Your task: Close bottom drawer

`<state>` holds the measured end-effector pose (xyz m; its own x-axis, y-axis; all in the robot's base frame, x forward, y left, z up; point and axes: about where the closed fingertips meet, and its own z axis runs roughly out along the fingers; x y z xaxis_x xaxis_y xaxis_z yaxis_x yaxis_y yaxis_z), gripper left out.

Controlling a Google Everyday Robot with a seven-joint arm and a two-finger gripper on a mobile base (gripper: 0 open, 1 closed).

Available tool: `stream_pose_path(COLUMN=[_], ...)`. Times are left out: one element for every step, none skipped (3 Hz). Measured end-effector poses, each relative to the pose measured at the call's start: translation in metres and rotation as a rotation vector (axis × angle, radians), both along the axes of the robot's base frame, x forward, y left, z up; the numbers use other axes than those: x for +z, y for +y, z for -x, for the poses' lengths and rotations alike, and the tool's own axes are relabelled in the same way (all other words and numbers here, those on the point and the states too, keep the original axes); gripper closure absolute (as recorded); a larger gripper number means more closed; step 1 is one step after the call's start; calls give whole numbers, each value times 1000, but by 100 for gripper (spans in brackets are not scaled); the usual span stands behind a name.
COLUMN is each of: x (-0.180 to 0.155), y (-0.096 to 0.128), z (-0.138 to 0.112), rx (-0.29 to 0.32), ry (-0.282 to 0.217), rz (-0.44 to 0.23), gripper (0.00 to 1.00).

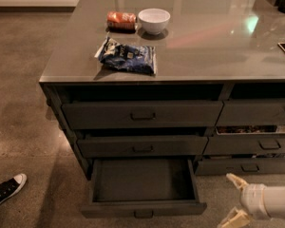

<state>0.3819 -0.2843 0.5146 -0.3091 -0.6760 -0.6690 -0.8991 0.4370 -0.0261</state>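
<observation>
We judge this to be the approach step: the bottom drawer (142,186) stands pulled well out from the left stack, its dark tray empty, its low front facing us with the pull (143,214) at centre. The two drawers above it sit nearly flush. Our gripper (234,199) hangs low at the right, beside the drawer's right front corner but apart from it, in front of the neighbouring stack. Its fingers (236,180) are spread wide and hold nothing. Nothing touches the drawer yet, so the closing has not begun. Next, we think, the gripper must travel left until it faces the drawer front, near the pull, and then push straight in toward the cabinet. A push at the corner could skew the drawer on its runners, so a centred contact looks safer. On the counter (218,46) a bowl (154,20), a can (121,20) and a bag (128,56) lie out of the way, and a shoe (7,190) shows at the far left.
</observation>
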Motion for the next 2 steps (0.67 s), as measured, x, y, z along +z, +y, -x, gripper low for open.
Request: stream_pose_path(x=[-77,-148], y=[-20,-20], z=[8,16], rx=[-34,-28], ry=[29,96], rz=[-52,-134], gripper=[0,0])
